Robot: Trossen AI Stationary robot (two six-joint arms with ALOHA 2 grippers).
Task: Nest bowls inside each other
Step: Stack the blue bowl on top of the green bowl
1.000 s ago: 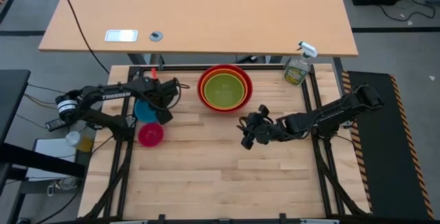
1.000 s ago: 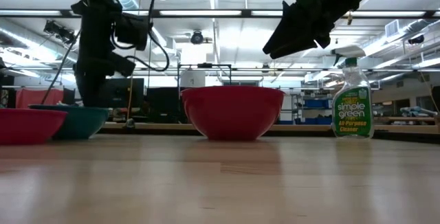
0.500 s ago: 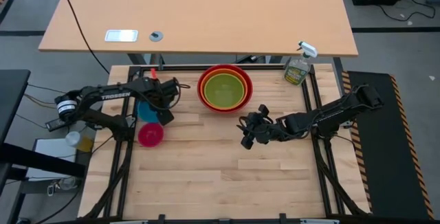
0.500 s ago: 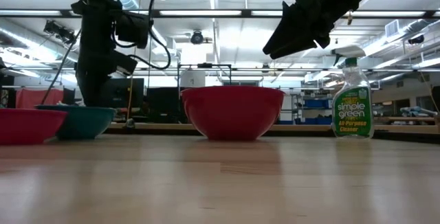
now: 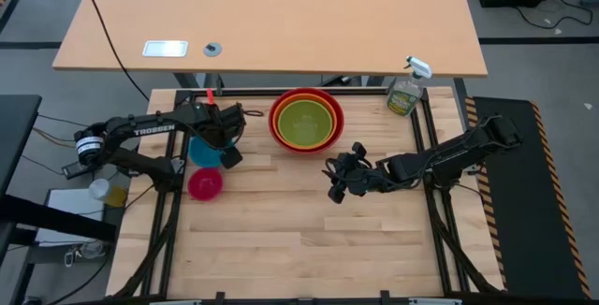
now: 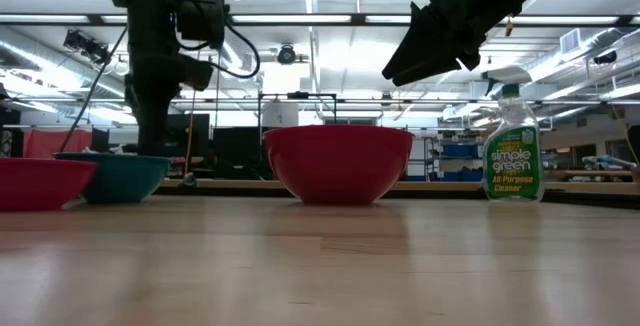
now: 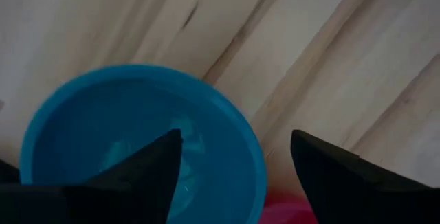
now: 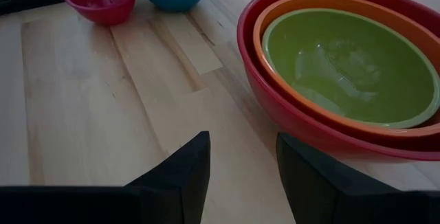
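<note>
A blue bowl (image 5: pixel 201 149) stands on its base at the table's left, with a smaller pink bowl (image 5: pixel 205 183) just nearer. My left gripper (image 7: pixel 235 138) points down over the blue bowl's right rim (image 7: pixel 256 157). It is open, with one finger above the inside and one outside, and I see no touch. A red bowl (image 5: pixel 306 121) at the far middle holds an orange bowl (image 8: pixel 275 18), and a green bowl (image 8: pixel 347 62) sits inside that. My right gripper (image 8: pixel 242 141) hangs open above the wood, on the near side of this stack, with nothing between its fingers.
A green spray bottle (image 5: pixel 404 94) stands at the far right corner. Bare wood (image 5: pixel 281 239) lies across the near half of the table. The black frame rails (image 5: pixel 438 221) run along the left and right edges.
My left gripper has risen a little and shifted toward the table's right, above the blue bowl's right rim. The blue bowl stays on the table. My right arm has kept still.
</note>
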